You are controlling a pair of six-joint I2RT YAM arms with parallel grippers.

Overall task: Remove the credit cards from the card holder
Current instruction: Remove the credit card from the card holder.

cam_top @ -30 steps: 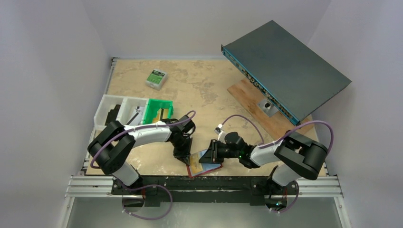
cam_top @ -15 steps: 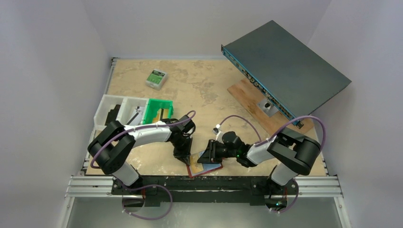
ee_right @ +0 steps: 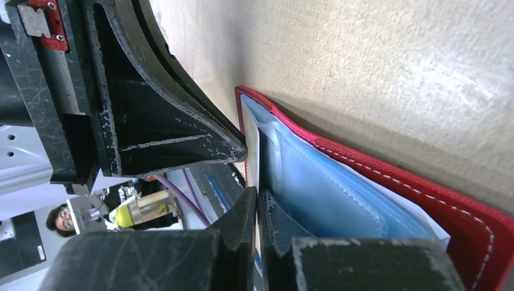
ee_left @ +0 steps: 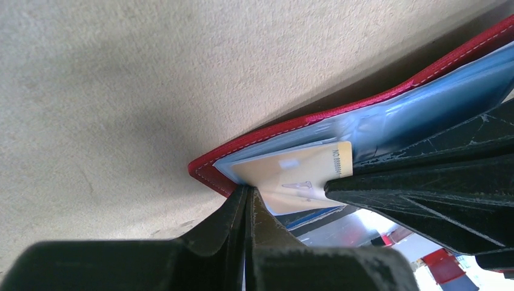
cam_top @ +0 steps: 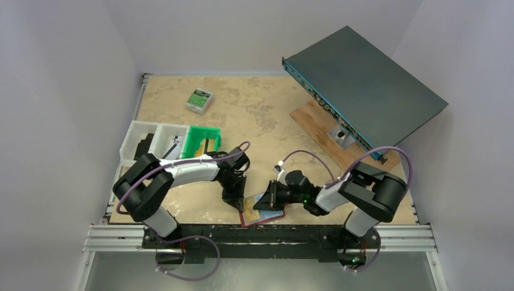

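The red card holder (cam_top: 265, 219) lies open near the table's front edge, one pale blue inner flap (ee_right: 327, 188) raised. My left gripper (cam_top: 236, 205) is shut on the holder's corner (ee_left: 209, 168), where a beige credit card (ee_left: 285, 173) shows in the pocket. My right gripper (cam_top: 265, 200) comes in from the right and is shut on that card's thin edge (ee_right: 253, 145), which stands edge-on in the right wrist view. In the left wrist view the jaws (ee_left: 248, 193) meet tight at the corner. The right jaws (ee_right: 257, 193) pinch just beside the blue flap.
A green bin (cam_top: 203, 140) and white trays (cam_top: 145, 139) sit behind the left arm. A small green-and-white box (cam_top: 199, 100) lies farther back. A dark flat device (cam_top: 363, 91) leans on a wooden board (cam_top: 321, 124) at the right. The metal rail (cam_top: 260, 237) runs just below the holder.
My right gripper, slightly open before, has closed on the card's edge and shifted a little down. The left arm and the holder have stayed put.
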